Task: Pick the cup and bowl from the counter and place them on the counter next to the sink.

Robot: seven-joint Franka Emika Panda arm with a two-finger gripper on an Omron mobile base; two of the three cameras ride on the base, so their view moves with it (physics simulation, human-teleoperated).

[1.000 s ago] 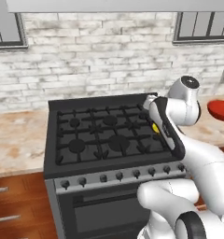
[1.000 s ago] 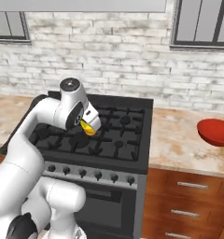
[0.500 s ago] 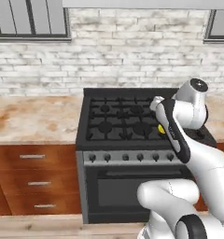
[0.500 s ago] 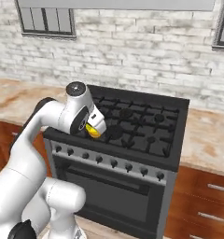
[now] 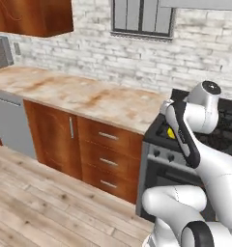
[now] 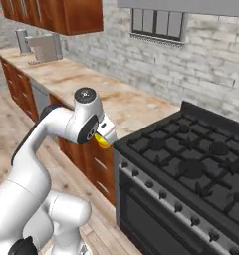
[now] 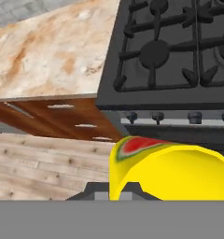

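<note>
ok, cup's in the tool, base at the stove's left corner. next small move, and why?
Probably keep the grip shut and carry on leftward along the counter. The yellow cup sits in the tool over the floor in front of the stove, and the stretch of counter in these views has no sink in it, so setting the cup down here looks premature.

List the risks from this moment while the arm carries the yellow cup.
1. The end effector holds the yellow cup low, close to the front edge of the stove; a swing toward it could knock the cup against that edge.
2. The cup hangs over the wooden floor, not the counter, so a slip would likely drop it there.
3. The cup blocks much of the hand view, so judging clearance from it may be hard.
</note>
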